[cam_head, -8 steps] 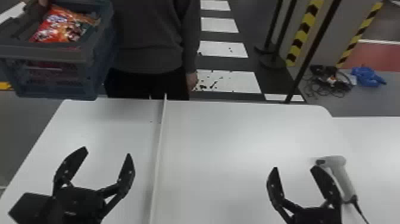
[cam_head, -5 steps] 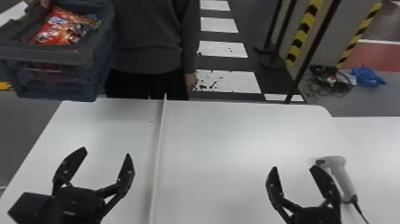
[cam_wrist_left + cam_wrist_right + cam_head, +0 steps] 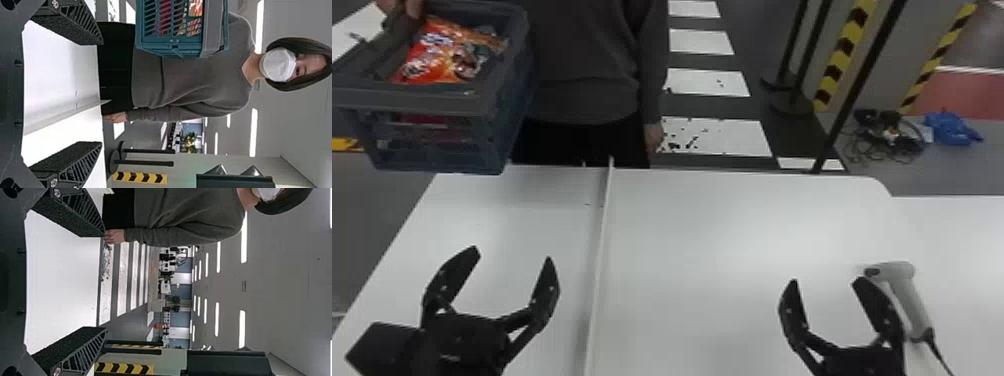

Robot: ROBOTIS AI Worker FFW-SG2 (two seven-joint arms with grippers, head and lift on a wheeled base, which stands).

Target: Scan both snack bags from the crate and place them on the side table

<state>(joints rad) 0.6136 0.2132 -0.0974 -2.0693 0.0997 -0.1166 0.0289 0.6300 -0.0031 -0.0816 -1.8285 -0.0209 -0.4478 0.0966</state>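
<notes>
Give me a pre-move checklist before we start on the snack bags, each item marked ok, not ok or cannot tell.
1. Crate set down: not ok; a person's hand holds it at the far left of the table.
2. Left gripper open and empty: ok.
3. Right gripper open and empty: ok.
4. Scanner in hand: not ok; it lies on the table by the right gripper.
5. Scanner clear of the right gripper's finger: cannot tell; they overlap in the head view.
6. Both snack bags in the crate: cannot tell; one shows plainly on top.
</notes>
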